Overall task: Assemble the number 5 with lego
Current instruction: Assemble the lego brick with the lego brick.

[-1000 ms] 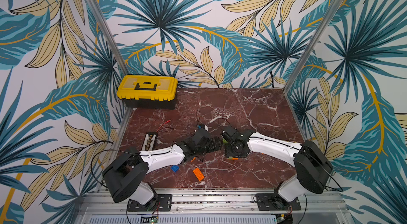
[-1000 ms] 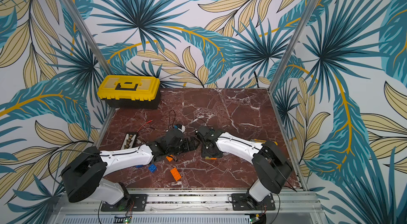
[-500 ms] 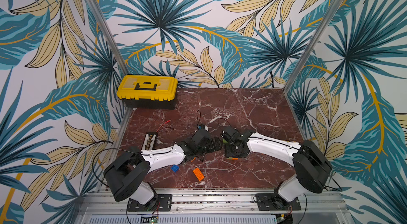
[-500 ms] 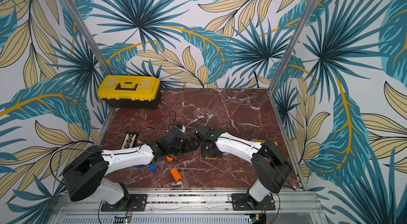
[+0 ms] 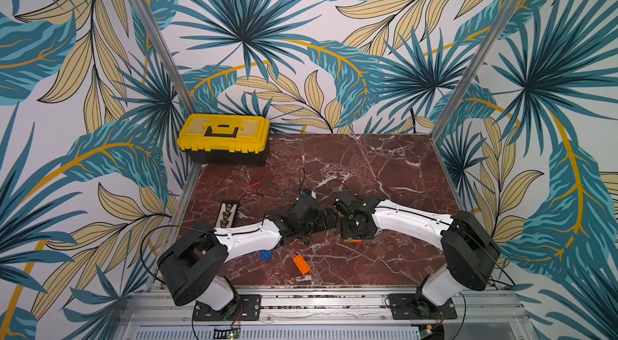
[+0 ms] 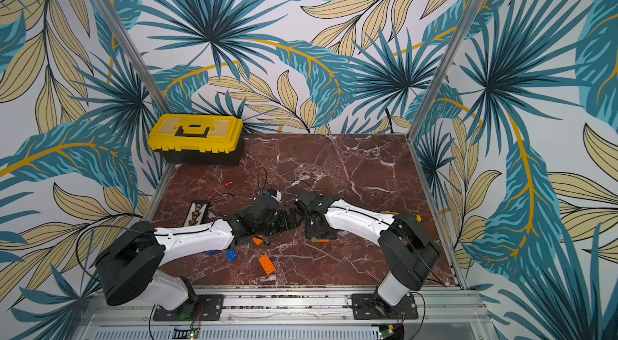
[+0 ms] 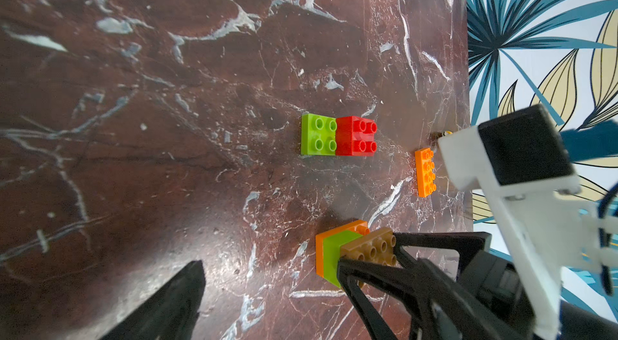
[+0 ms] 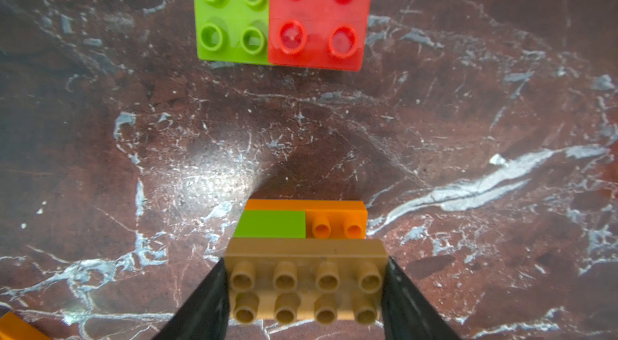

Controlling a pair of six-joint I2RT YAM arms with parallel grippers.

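Nearest you, a loose orange oblong studded brick (image 5: 301,264) and a small blue square brick (image 5: 266,255) lie close to the table's near edge. The blue one is just beside the left forearm (image 5: 247,238). Swing that arm carelessly and you could sweep either brick off the red-brown marble tabletop (image 5: 384,171).

In the middle, your right gripper (image 8: 305,263) pinches a tan eight-stud oblong brick (image 8: 304,285) by its short ends. Under it sit a lime green block (image 8: 271,224) and an orange oblong brick (image 8: 334,213). Only stud friction holds this part of the number 5 together. You cannot tell whether it rests on the marble or hangs just above it. Press down off-square and the lower bricks may peel away, or the tan one may twist in the fingers.

Your left gripper (image 5: 331,218), spread wide and empty, sits just beside the right one. Close it or drive it right without looking and the fingers could clash.

Just beyond, judging by the wrist views, a lime green square brick (image 7: 317,134) touches a red square brick (image 7: 356,136) on its right. The top views hide them. Nothing braces this pair, so a sideways shove would likely slide it on the slick stone.

Further right, another orange oblong brick (image 7: 425,172) lies near the right edge, where the right arm (image 5: 411,221) could catch it.
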